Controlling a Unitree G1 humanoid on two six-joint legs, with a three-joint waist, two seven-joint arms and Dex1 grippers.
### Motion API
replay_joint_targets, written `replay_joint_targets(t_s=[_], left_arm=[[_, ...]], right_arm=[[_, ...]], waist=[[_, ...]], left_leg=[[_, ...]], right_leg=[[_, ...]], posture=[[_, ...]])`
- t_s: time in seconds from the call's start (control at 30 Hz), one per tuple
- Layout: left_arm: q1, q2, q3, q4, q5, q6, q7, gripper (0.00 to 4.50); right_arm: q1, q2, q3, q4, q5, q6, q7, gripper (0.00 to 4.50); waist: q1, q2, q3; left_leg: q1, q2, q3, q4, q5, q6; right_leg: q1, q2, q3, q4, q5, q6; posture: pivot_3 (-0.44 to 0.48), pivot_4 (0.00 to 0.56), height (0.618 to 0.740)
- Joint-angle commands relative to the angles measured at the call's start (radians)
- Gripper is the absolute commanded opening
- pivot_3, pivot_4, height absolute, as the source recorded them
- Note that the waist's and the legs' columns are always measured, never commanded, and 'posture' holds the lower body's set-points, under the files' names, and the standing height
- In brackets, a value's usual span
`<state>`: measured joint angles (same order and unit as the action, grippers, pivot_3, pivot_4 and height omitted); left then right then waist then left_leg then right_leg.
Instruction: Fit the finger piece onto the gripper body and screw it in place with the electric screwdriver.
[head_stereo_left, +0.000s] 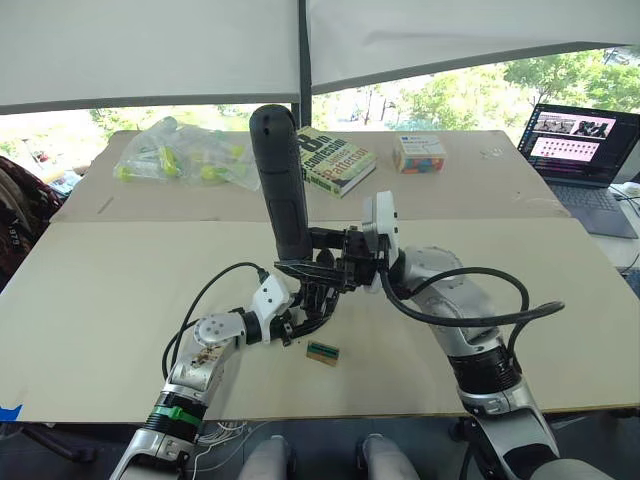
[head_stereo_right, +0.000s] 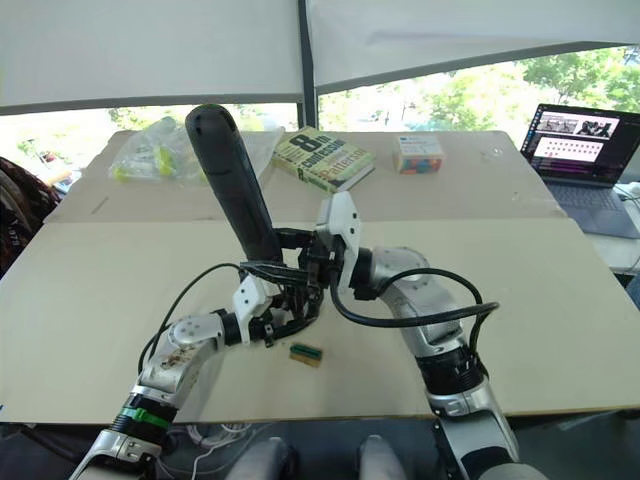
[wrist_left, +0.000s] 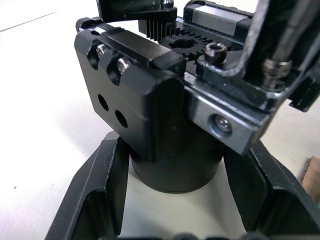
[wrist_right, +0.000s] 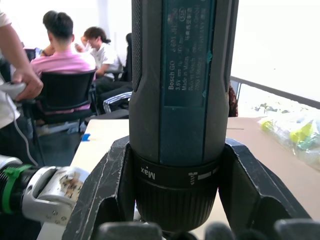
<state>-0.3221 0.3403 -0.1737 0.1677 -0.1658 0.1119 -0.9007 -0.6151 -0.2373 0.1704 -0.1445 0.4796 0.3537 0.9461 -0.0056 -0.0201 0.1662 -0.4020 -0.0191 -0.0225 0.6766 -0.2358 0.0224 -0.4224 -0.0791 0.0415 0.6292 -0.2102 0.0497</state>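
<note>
Gripper body (wrist_left: 165, 115) sits clamped in my left gripper (head_stereo_left: 300, 318), jaws closed on its round base, low over the table (head_stereo_left: 120, 330) near the front edge. Left forearm comes up from the near left, wrist bent inward toward centre.

Electric screwdriver (head_stereo_left: 280, 180) is held by my right gripper (head_stereo_left: 335, 262), jaws closed around its collar; it stands nearly upright, rounded end up, tilted slightly left, tip end down at the gripper body. I can't tell if the bit touches a screw. Right arm reaches in from the near right, elbow out, black cable (head_stereo_left: 470, 310) looping beside it.

Finger piece: I can't pick it out for sure among the black parts.

Small green-topped block (head_stereo_left: 322, 352) lies on the table just in front of the left gripper, apart from it. Open table all around the two grippers, left and right. Book (head_stereo_left: 335, 160), plastic bag (head_stereo_left: 185, 150) and a small colourful box (head_stereo_left: 419, 153) are well apart at the far side; laptop (head_stereo_left: 580, 150) sits far right.
</note>
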Motion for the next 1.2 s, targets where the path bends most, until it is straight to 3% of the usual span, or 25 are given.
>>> replay_joint_targets(t_s=[0.03, 0.77, 1.2], left_arm=[[0.029, -0.006, -0.037, 0.014, 0.003, 0.026, -0.018, 2.27], [0.024, -0.001, -0.033, 0.015, 0.002, 0.029, -0.019, 2.27], [0.022, -0.007, -0.031, 0.022, 0.003, 0.027, -0.014, 2.27]], right_arm=[[0.027, -0.005, -0.004, 0.027, -0.011, -0.014, -0.009, 1.91], [0.063, -0.036, 0.082, 0.076, -0.088, -0.041, -0.006, 1.91], [0.041, -0.038, 0.058, 0.06, -0.044, -0.059, 0.032, 1.91]], waist=[[-0.001, 0.0, -0.001], [-0.007, 0.001, -0.008], [-0.006, 0.002, -0.01]], left_leg=[[0.0, 0.0, 0.0, 0.0, 0.0, 0.0], [0.004, 0.0, 0.0, -0.001, 0.0, 0.0], [0.005, 0.0, 0.0, -0.001, 0.0, 0.0]], right_leg=[[0.0, 0.0, 0.0, 0.0, 0.0, 0.0], [0.003, 0.001, 0.0, 0.0, 0.0, 0.0], [0.004, 0.001, 0.0, 0.0, 0.0, 0.0]], posture=[[0.0, 0.15, 0.74], [0.0, 0.15, 0.74], [0.0, 0.15, 0.74]])
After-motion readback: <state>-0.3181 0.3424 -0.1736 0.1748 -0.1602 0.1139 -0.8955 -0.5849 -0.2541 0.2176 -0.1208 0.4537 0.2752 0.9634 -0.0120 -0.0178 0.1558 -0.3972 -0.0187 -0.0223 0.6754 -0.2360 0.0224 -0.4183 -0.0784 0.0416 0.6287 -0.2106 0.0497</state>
